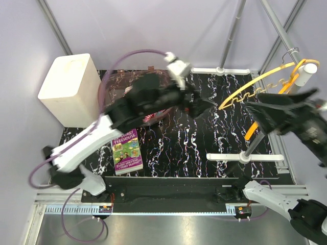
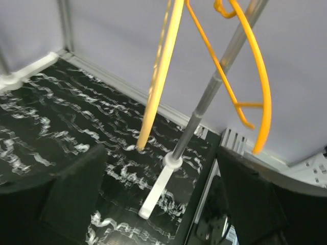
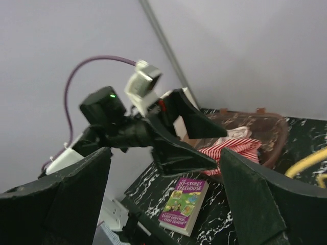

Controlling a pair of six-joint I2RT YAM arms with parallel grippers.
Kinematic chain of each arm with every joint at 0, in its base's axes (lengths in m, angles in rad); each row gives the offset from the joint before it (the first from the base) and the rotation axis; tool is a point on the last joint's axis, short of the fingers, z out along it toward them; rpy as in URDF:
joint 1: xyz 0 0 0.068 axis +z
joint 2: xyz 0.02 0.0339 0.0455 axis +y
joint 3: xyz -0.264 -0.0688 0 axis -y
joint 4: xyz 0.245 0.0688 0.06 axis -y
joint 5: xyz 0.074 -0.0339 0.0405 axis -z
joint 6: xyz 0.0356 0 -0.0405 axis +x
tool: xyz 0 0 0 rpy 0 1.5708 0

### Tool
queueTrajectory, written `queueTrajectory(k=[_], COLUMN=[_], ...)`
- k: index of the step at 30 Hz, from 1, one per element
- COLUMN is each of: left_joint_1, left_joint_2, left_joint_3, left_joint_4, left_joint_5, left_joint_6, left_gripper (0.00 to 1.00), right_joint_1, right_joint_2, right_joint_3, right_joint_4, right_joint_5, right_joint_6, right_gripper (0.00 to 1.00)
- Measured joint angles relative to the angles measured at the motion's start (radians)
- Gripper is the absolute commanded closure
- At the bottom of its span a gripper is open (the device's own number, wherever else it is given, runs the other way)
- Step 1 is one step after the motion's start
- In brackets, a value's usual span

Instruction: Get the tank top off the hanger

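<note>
At the back left of the worktop (image 1: 204, 138), the tank top (image 3: 232, 148) lies bunched in a basket (image 3: 273, 133), off the hanger and under the left arm. Just right of it, the left gripper (image 2: 161, 168) has its jaws spread wide, holding nothing. The tank top lies to the left of those jaws, with the left arm nearer to it. Further right, the hanger (image 1: 255, 81) hangs bare on its rack, between both grippers. The right gripper (image 1: 258, 108) beside it is also wide open and empty. The removal looks done.
</note>
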State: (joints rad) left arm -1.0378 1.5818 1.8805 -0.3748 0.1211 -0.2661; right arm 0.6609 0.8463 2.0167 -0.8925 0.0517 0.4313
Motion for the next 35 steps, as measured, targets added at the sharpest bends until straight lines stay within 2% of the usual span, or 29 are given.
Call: queueTrajectory(k=[5, 10, 13, 17, 20, 21, 24, 30, 35], left_joint_1=[0.037, 0.037, 0.039, 0.038, 0.038, 0.038, 0.038, 0.037, 0.037], left_joint_2=[-0.399, -0.79, -0.947, -1.07, -1.143, -1.164, -1.217, -1.34, -1.459], left_joint_3=[-0.287, -0.636, -0.851, -1.108, -1.257, -1.29, -1.352, -1.472, -1.626], left_joint_4=[-0.018, -0.005, -0.008, -0.014, -0.005, 0.002, 0.035, 0.155, 0.245], left_joint_5=[-0.075, -0.151, -0.177, -0.179, -0.17, -0.166, -0.153, -0.147, -0.146], left_joint_6=[-0.044, -0.187, -0.304, -0.449, -0.536, -0.558, -0.605, -0.681, -0.767], left_gripper=[0.01, 0.01, 0.01, 0.01, 0.01, 0.01, 0.01, 0.01, 0.01], right_joint_1=[0.0, 0.013, 0.055, 0.129, 0.162, 0.174, 0.189, 0.19, 0.191], right_joint_2=[0.097, 0.198, 0.233, 0.206, 0.114, 0.043, -0.063, -0.356, -0.608], right_joint_3=[-0.189, -0.442, -0.554, -0.706, -0.881, -0.994, -1.157, -1.496, -1.678], right_joint_4=[0.13, 0.282, 0.323, 0.41, 0.509, 0.546, 0.588, 0.602, 0.59], right_joint_5=[-0.229, -0.376, -0.401, -0.409, -0.4, -0.384, -0.357, -0.259, -0.156], right_joint_6=[0.063, 0.175, 0.215, 0.261, 0.308, 0.33, 0.365, 0.483, 0.649], right_gripper=[0.02, 0.0, 0.0, 0.0, 0.0, 0.0, 0.0, 0.0, 0.0])
